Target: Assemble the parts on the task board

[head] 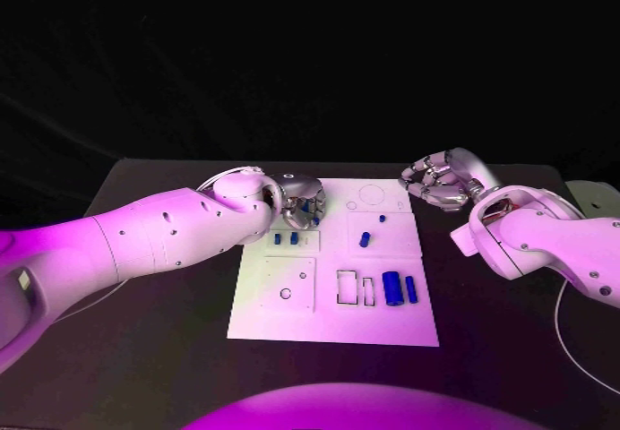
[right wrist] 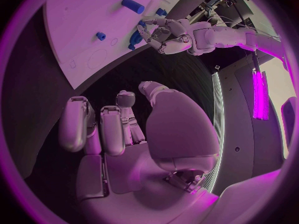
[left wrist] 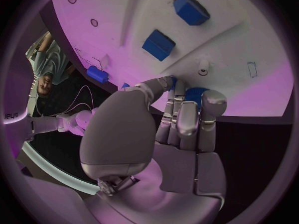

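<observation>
Head view: left hand (head: 300, 199) over task board (head: 333, 313), fingers (left wrist: 187, 114) curled.

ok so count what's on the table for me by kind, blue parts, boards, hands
blue parts lying free on the task board: 6
blue part at the left hand fingertips: 1
task board: 1
hands, the left hand and the right hand: 2
total: 10
</observation>
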